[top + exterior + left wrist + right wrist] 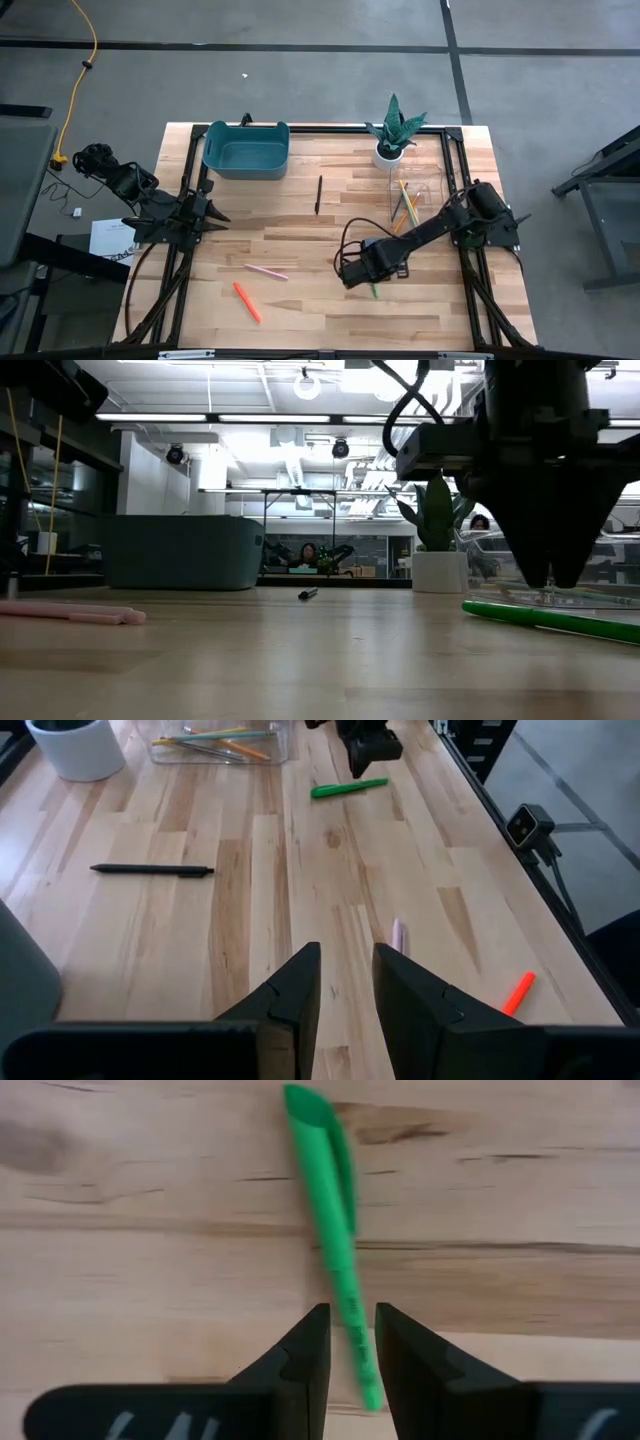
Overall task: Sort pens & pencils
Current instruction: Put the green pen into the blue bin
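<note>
A bright green pen (325, 1200) lies flat on the wooden table near its right front. My right gripper (350, 1330) hangs over it, pointing down and open. Its fingertips stand on either side of the pen's near part; in the low view they (550, 582) are still a little above the pen (560, 620). A black pen (318, 194), a pink pen (265, 271) and a red-orange pen (247, 302) also lie flat on the table. Several slim pencils (405, 200) rest in a clear container. My left gripper (347, 980) waits open at the table's left edge, holding nothing.
A teal bin (246, 148) stands at the far edge, left of centre. A potted plant in a white pot (393, 140) is at the far right, just behind the clear container (418, 192). Bare wood lies between the black pen and the pink pen.
</note>
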Motion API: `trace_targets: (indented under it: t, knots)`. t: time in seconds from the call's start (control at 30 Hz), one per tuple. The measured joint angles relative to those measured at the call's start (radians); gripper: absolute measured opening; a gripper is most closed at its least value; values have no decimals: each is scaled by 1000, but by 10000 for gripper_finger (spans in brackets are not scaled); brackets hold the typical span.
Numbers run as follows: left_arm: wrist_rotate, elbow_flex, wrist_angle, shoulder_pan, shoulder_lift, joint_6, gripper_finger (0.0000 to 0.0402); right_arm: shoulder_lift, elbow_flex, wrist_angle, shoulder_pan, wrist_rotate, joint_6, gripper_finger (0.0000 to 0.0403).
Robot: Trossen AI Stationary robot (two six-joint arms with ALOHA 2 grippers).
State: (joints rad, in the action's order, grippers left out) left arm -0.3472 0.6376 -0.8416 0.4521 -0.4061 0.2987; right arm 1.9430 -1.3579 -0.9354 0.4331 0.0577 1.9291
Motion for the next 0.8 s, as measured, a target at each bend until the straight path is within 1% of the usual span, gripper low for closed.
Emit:
trace_targets:
  t: [0.23,0.67,0.8]
  knots:
    - [16,0,0,0,0,1,83,0,0,1,16,22,0,72]
    - [15,0,1,0,0,-6,83,0,0,48,60,26,61,71]
    - [15,0,1,0,0,-6,83,0,0,33,60,26,61,71]
